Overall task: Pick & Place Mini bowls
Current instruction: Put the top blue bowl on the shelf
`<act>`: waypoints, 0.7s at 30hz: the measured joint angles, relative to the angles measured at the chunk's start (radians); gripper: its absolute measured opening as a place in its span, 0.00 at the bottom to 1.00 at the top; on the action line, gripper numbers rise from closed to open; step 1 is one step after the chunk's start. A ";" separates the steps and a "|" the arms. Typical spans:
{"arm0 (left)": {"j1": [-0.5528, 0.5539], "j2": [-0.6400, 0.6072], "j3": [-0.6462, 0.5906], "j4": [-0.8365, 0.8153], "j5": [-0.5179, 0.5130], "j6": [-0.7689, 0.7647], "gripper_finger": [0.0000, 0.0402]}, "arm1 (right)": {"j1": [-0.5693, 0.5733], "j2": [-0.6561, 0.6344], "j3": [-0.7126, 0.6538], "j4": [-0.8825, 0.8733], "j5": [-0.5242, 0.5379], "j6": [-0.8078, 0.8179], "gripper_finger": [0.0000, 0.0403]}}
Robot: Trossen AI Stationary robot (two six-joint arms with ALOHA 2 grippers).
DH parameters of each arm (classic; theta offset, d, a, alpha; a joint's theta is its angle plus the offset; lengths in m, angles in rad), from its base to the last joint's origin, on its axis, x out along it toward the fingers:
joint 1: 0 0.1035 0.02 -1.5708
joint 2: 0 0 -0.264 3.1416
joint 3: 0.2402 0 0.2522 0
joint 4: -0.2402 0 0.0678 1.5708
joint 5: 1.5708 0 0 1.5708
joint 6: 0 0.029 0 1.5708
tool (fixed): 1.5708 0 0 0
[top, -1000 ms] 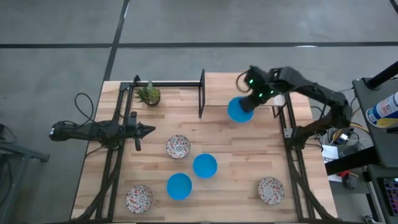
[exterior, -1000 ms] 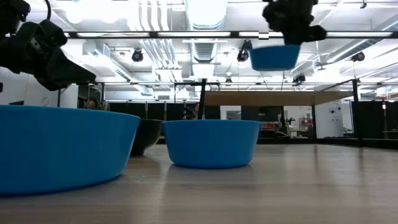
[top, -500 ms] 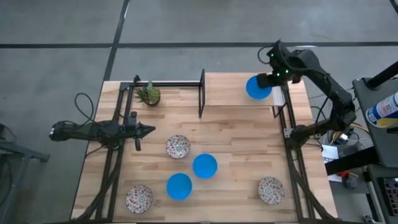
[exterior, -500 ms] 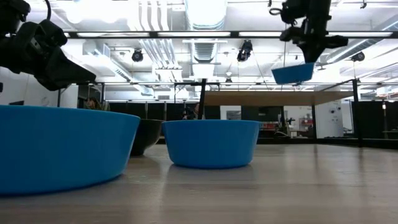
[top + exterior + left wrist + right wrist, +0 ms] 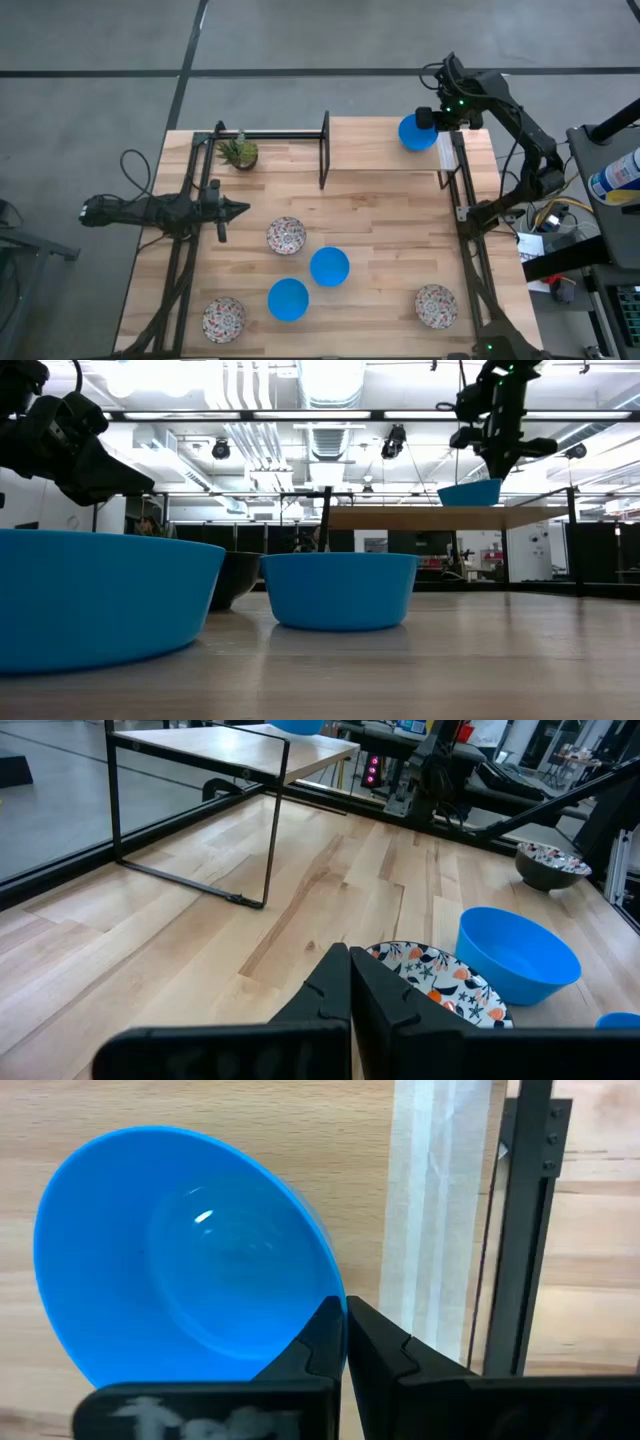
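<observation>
Your wooden table [image 5: 380, 210] carries a black wire rack [image 5: 324, 150] and a potted plant [image 5: 239, 152] just left of it; ceiling lights and ducts show beyond. Right of the rack, the right gripper [image 5: 436, 119] pinches a blue bowl [image 5: 415, 133] by its rim above the raised shelf. Left gripper [image 5: 235, 209], fingers together, waits left of the remaining bowls.

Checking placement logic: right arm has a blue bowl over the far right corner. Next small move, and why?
Probably lower a little, then release. The right gripper is shut on the rim of the plain bright blue mini bowl, held over the raised wooden shelf at the table's far right. In the low view the bowl sits just above that shelf's top.
</observation>
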 joint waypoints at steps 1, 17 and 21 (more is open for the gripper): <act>0.000 0.000 0.000 0.000 0.000 0.000 0.00 | -0.002 0.008 0.000 0.000 0.000 -0.003 0.02; 0.000 0.000 0.000 0.000 0.000 0.000 0.00 | -0.018 0.062 0.000 -0.008 -0.027 -0.020 0.02; 0.000 0.000 0.000 0.000 0.000 0.000 0.00 | -0.021 0.057 0.000 -0.008 -0.025 -0.018 0.02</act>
